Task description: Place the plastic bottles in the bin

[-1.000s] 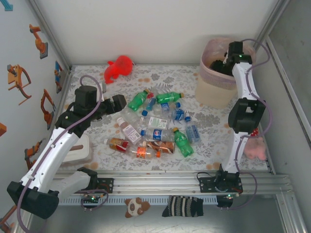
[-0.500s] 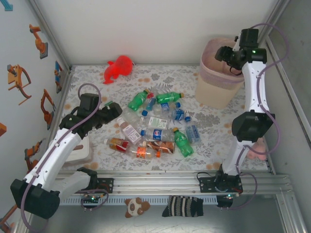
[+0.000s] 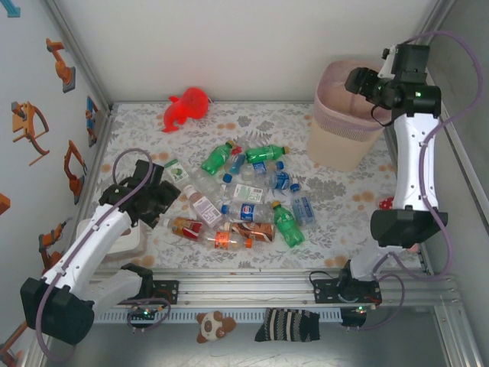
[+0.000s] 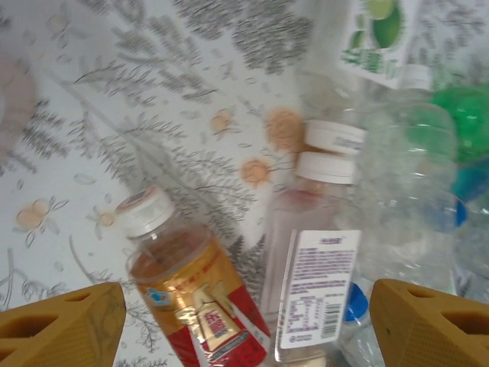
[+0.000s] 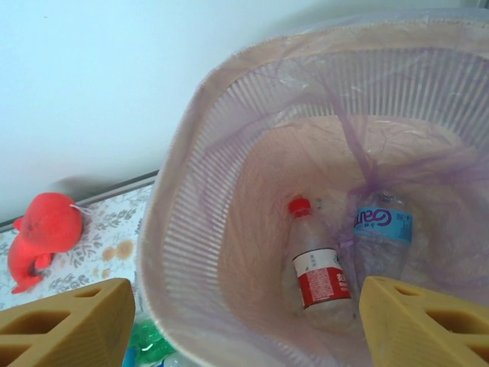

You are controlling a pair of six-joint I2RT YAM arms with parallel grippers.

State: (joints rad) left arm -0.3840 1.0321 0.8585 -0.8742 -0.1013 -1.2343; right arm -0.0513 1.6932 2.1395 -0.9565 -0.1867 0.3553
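Beige-pink plastic bin [image 3: 336, 149], tapered, with a mesh upper wall and a thin purple liner, stands at the far right of the floral-patterned desk [image 3: 344, 195].

Contents, from the right wrist view looking down into it: two bottles lie at the bottom. One is a clear plastic bottle with red cap and red label [image 5: 317, 275]. Just beside it on the right is a clear bottle with a blue label [image 5: 382, 229]. Whether anything else lies under the liner folds I cannot tell.

Remaining: the heap of small plastic bottles [image 3: 244, 210] lies mid-desk, well apart from the bin. A dozen or so by rough count, green ones and clear ones with blue, white or orange caps, all on their sides.

Right jaws: above the bin's mouth, spread wide with nothing between them, so released and empty.

Left jaws: low over the near-left edge of the heap, also spread wide and grasping nothing. Below and between them lie an amber drink bottle with white cap and red-gold label [image 4: 191, 298] and a pale pink bottle with white cap and white printed label [image 4: 313, 267]. No contact with either is visible.

Judgement: task is at an early stage, two in and most of the heap left. One of the two bottles under the left jaws looks like the next pick.

The red plush toy [image 3: 186, 107] at the far left is not part of the task.
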